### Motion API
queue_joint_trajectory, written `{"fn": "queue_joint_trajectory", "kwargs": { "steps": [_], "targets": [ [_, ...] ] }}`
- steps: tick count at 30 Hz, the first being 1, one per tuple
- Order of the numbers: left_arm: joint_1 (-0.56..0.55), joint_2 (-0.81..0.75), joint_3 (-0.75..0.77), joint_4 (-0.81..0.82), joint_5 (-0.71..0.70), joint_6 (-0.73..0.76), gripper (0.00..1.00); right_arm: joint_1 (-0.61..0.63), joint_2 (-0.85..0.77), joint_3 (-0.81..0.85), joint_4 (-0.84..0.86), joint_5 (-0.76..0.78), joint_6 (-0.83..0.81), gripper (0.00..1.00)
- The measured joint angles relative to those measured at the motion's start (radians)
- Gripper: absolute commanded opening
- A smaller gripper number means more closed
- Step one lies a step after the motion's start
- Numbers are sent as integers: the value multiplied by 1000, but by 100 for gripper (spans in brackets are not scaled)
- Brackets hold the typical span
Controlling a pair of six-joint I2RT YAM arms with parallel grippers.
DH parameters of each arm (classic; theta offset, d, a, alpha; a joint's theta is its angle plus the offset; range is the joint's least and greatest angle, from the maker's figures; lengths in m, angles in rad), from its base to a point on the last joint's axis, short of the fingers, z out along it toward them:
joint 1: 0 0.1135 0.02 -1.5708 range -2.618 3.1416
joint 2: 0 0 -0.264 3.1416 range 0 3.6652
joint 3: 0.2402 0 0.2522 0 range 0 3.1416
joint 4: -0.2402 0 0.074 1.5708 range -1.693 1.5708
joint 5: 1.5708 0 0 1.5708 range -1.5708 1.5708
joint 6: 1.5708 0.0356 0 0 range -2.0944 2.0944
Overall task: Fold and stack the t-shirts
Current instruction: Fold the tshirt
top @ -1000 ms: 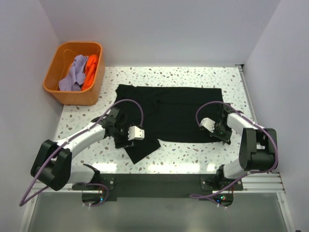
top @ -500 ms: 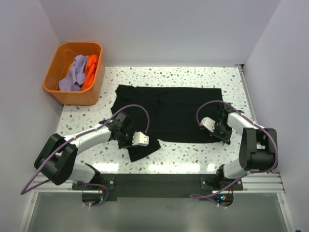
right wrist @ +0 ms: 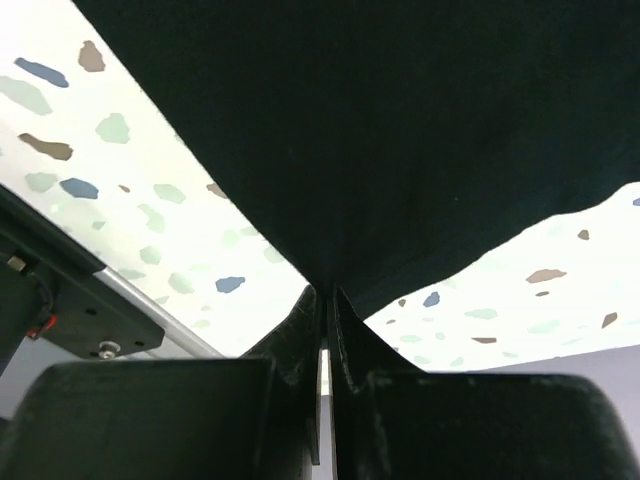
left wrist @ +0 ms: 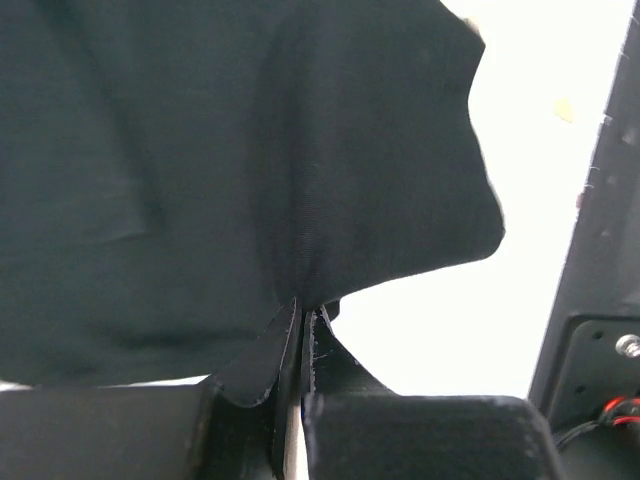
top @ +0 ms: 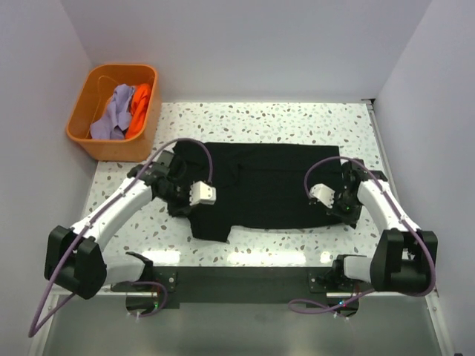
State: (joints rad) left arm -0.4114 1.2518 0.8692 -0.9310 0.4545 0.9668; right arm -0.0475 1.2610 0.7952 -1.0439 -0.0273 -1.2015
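Note:
A large black t-shirt point(top: 260, 185) lies spread across the speckled table. My left gripper point(top: 177, 194) is shut on its left part, and the left wrist view shows black cloth point(left wrist: 250, 160) pinched between the closed jaws of that gripper point(left wrist: 302, 305) and lifted off the table. At the shirt's near right edge my right gripper point(top: 343, 210) is shut on the cloth; the hem point(right wrist: 400, 150) runs up from its closed jaws point(right wrist: 327, 292). A lavender t-shirt point(top: 111, 115) and a bright orange t-shirt point(top: 140, 104) lie crumpled in the tub.
The orange plastic tub point(top: 113, 147) stands at the back left corner of the table. White walls close in the left, back and right sides. A black rail point(top: 245, 282) with the arm bases runs along the near edge.
My left gripper closed on the black shirt's left part and lifted it up, off the table. The shirt's far edge drew nearer. The right gripper shifted slightly nearer, holding its edge.

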Motion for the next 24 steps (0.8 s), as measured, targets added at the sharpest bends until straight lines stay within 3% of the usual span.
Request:
{"fn": "queue_joint_trajectory", "kwargs": {
  "steps": [10,24],
  "targets": [
    [105,249,357,-65,13,41,0,-24,287,277,-43,-36,1,0],
    [135,624,752,-90,-23,74,0,-26,489,484,-50,-39,18,0]
  ]
}}
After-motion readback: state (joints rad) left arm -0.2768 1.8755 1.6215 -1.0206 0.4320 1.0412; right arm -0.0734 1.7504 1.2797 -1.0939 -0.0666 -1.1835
